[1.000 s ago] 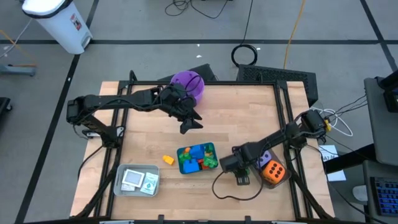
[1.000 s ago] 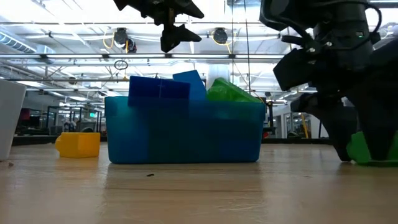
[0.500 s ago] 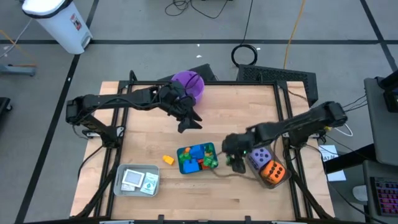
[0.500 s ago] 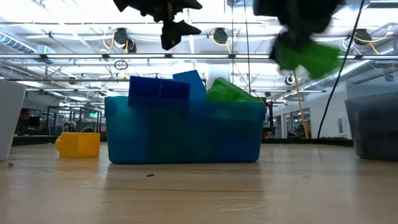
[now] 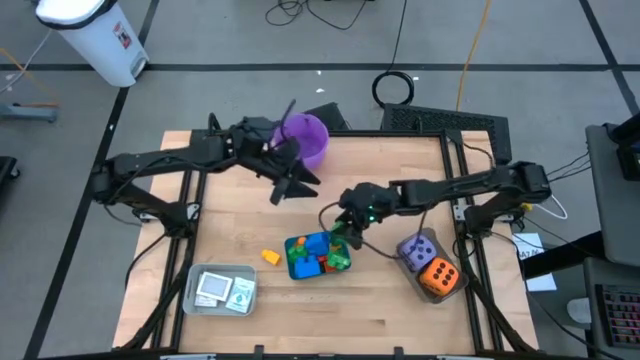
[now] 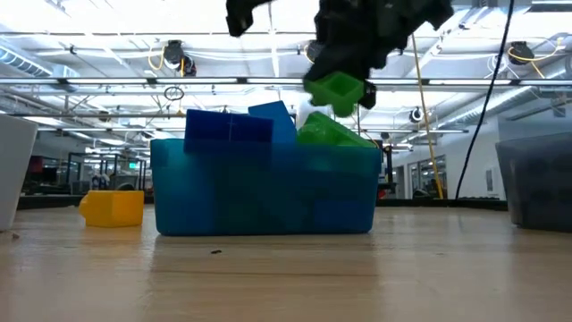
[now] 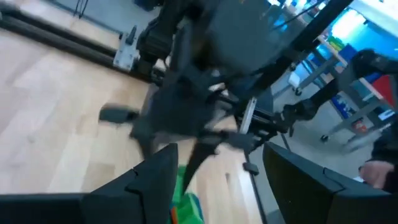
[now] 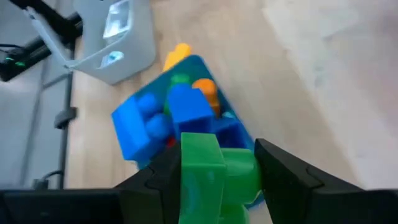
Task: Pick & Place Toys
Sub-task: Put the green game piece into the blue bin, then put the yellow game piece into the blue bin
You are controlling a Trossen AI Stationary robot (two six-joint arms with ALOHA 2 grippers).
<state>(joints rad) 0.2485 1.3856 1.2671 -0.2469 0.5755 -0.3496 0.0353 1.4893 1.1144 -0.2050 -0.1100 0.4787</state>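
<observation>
We see that the right tool [image 5: 349,228] has swung across from the lower right of the high frame, where it was down by the dice a second ago, to just above the right end of the teal tray [image 5: 340,240] at lower centre. It comes with a green brick [image 8: 214,171] clamped between its fingers; in the low view that brick [image 6: 336,89] hangs in the air right over the tray's [image 6: 264,192] heaped contents, not yet touching them. We judge the carry is nearly done and what remains is to lower a little and let go over the tray.

The left tool [image 5: 290,185] has shifted slightly toward the upper left and hangs above bare tabletop [image 5: 230,225], just below the purple bucket [image 5: 305,135]; its fingers stand apart and we see nothing between them.

The green brick is bright, blocky and studded, filling the gap between the right tool's fingers in the right wrist view. Beneath it the tray already holds blue bricks [image 8: 165,115], an orange one [image 8: 205,89] and more green [image 6: 331,132], piled above the rim. One yellow brick [image 5: 270,257] lies on the tabletop just left of the tray. The purple die [image 5: 417,250] and orange die [image 5: 440,277] sit touching at lower right, and the cards [image 5: 220,290] lie in the grey tray [image 5: 195,300] at lower left.
</observation>
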